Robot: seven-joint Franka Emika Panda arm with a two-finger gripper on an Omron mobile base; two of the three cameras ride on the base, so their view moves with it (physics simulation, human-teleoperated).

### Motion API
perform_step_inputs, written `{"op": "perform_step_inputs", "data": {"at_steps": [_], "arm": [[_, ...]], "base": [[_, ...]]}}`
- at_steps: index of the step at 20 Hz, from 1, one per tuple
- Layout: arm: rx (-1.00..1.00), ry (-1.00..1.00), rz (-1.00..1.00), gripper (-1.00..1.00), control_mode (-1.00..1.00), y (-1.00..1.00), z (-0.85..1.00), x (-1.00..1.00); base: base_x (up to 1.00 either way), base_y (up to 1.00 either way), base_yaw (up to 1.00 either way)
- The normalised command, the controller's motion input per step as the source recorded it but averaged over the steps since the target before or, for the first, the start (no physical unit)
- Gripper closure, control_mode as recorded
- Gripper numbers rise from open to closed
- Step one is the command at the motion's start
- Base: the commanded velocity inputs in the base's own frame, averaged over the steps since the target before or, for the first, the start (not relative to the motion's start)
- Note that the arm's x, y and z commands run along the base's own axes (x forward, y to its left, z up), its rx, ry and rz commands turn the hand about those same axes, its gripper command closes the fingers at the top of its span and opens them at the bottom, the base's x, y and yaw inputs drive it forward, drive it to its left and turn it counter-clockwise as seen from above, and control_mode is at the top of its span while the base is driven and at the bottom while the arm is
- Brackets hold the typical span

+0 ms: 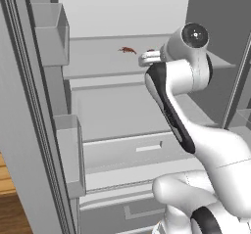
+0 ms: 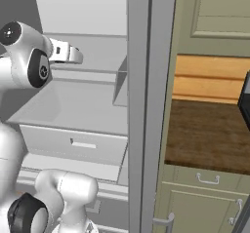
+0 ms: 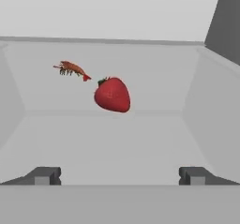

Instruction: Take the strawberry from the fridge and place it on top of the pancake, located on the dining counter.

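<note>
The gripper (image 3: 119, 175) is spread wide and empty, aimed into the fridge (image 1: 122, 12). Ahead on the shelf (image 3: 117, 134), around the middle of its depth, lies the strawberry (image 3: 112, 94), with a shrimp (image 3: 71, 69) just beside it. Closing off-centre could squirt the round berry away or snag the shrimp.

The arm is bent up and stretched forward at shelf height, with the gripper (image 3: 119, 175) held level, its fingertips (image 3: 44, 175) spread wide apart and nothing gripped.

Bare shelf (image 3: 117, 143) lies open between pincer (image 3: 119, 175) and strawberry (image 3: 112, 94); shrimp (image 3: 71, 69) sits aside.
</note>
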Motion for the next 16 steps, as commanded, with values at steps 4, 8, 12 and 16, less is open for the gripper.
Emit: {"op": "perform_step_inputs", "data": {"at_steps": [4,8,12,16], "arm": [[0.01,0.01,0.0,-1.0,-1.0,-0.01,0.09,0.62],[0.0,0.0,0.0,-1.0,-1.0,0.0,0.0,0.52],[0.0,0.0,0.0,-1.0,-1.0,0.0,-0.11,0.41],[0.0,0.0,0.0,-1.0,-1.0,0.0,-0.2,0.35]], "base": [[0.0,0.0,0.0],[0.0,0.0,0.0],[0.0,0.0,0.0],[0.0,0.0,0.0]]}}
